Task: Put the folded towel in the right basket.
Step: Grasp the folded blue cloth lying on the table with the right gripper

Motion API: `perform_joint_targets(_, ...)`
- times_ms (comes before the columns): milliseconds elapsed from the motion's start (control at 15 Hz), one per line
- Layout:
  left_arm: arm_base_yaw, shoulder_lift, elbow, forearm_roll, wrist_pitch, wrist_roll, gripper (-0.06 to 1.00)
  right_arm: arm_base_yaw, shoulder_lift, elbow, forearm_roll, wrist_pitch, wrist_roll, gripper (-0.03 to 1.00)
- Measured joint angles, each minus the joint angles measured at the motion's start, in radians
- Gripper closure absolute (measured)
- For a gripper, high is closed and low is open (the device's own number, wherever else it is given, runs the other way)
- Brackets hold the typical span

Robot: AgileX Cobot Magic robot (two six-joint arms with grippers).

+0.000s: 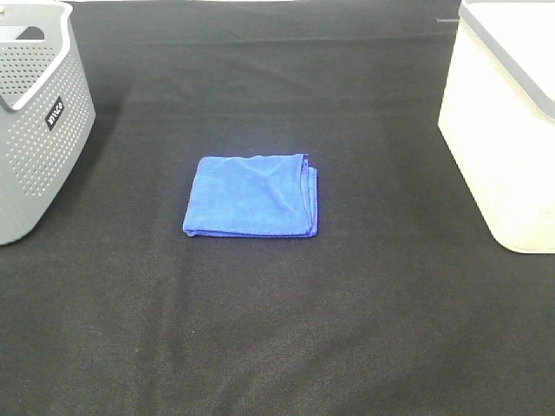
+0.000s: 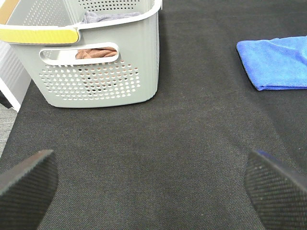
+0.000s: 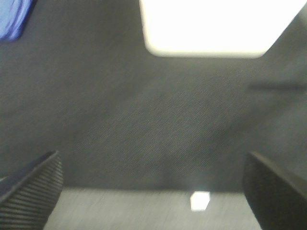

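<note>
A folded blue towel (image 1: 252, 196) lies flat in the middle of the black table. It also shows in the left wrist view (image 2: 276, 62) and as a corner in the right wrist view (image 3: 13, 17). The right basket (image 1: 507, 121) is white and stands at the right edge; it shows in the right wrist view (image 3: 216, 26) too. Neither arm shows in the exterior high view. My left gripper (image 2: 153, 184) is open and empty over bare cloth, well short of the towel. My right gripper (image 3: 153, 184) is open and empty near the table's front edge.
A grey perforated basket (image 1: 39, 121) stands at the left edge; the left wrist view (image 2: 96, 57) shows cloths inside it. The black table cloth (image 1: 277, 329) covers the table. A small white object (image 3: 199, 200) lies on the floor past the table's edge.
</note>
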Motion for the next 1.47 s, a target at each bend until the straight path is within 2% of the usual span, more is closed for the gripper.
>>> perform_joint_targets(133, 0.0, 0.0, 0.0, 0.0, 0.0, 0.0, -0.05, 0.0, 0.244, -0.178, 0.083, 0.035, 0.007, -0.01)
perform_joint_targets(200, 0.0, 0.0, 0.0, 0.0, 0.0, 0.0, -0.05, 0.0, 0.244, -0.178, 0.083, 0.035, 0.007, -0.01)
perform_joint_targets(467, 0.0, 0.0, 0.0, 0.0, 0.0, 0.0, -0.05, 0.0, 0.719, -0.559, 0.217, 0.036, 0.017, -0.01)
perform_joint_targets(600, 0.0, 0.0, 0.0, 0.0, 0.0, 0.0, -0.05, 0.0, 0.844, -0.638, 0.272, 0.035, 0.011, -0.01)
perform_joint_targets(867, 0.0, 0.0, 0.0, 0.0, 0.0, 0.0, -0.05, 0.009, 1.035, -0.656, 0.44, 0.011, -0.012, -0.01)
perform_joint_targets(933, 0.0, 0.0, 0.0, 0.0, 0.0, 0.0, -0.05, 0.043, 1.083, -0.656, 0.446, -0.029, -0.011, -0.01)
perform_joint_targets(1200, 0.0, 0.0, 0.0, 0.0, 0.0, 0.0, -0.05, 0.333, 1.338, -0.72, 0.477, -0.251, -0.003, -0.01)
perform_joint_targets(1333, 0.0, 0.0, 0.0, 0.0, 0.0, 0.0, -0.05, 0.392, 1.509, -0.796, 0.508, -0.302, -0.003, -0.01)
perform_joint_targets(1467, 0.0, 0.0, 0.0, 0.0, 0.0, 0.0, -0.05, 0.398, 1.68, -0.865, 0.54, -0.328, -0.015, -0.01)
